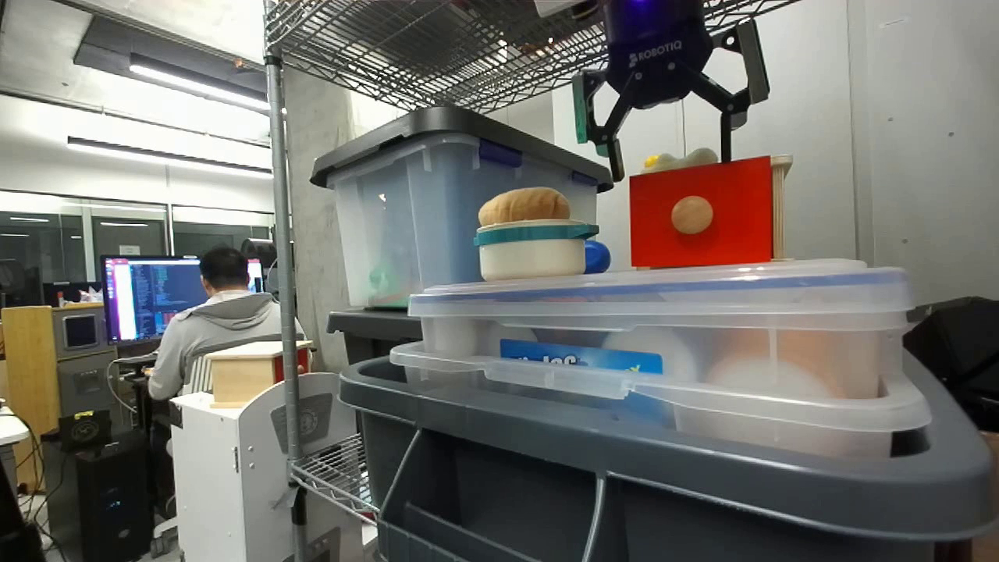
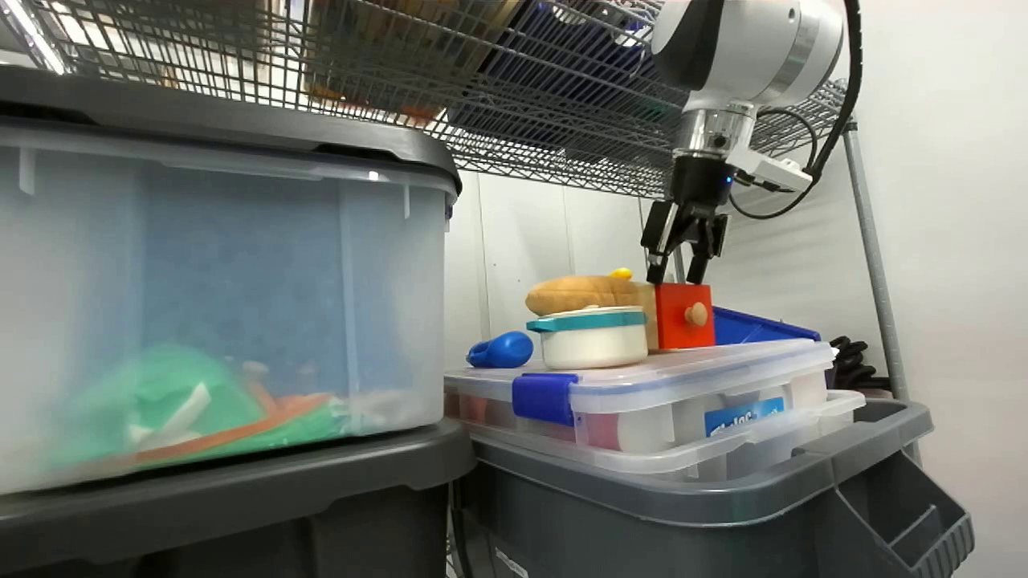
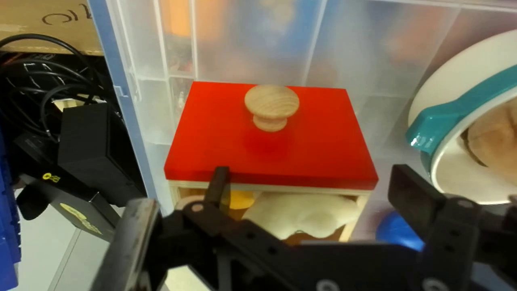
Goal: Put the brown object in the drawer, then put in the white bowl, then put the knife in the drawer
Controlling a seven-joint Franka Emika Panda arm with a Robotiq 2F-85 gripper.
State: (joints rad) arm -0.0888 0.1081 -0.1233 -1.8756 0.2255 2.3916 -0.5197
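Observation:
The drawer's red front with a round wooden knob (image 1: pixel 692 215) stands on a clear tub; it also shows in the wrist view (image 3: pixel 315 133). The drawer is open, with a pale lumpy item (image 3: pixel 301 212) and a yellow item (image 3: pixel 241 199) inside. The white bowl (image 1: pixel 531 260) with a teal rim band stands beside it. The brown object (image 1: pixel 524 206), bun-like, sits on the bowl's opening, also in an exterior view (image 2: pixel 582 294). My gripper (image 3: pixel 309 173) is open and empty above the drawer; one finger overlaps its front's top edge. The knife is not identifiable in these views.
A blue rounded item (image 2: pixel 503 351) lies beside the bowl. The clear lidded tub (image 1: pixel 780 300) rests on a dark grey bin (image 1: pixel 702 449). A tall tub with a dark lid (image 1: pixel 453 211) stands close by. A wire shelf (image 2: pixel 498 104) hangs above near the arm.

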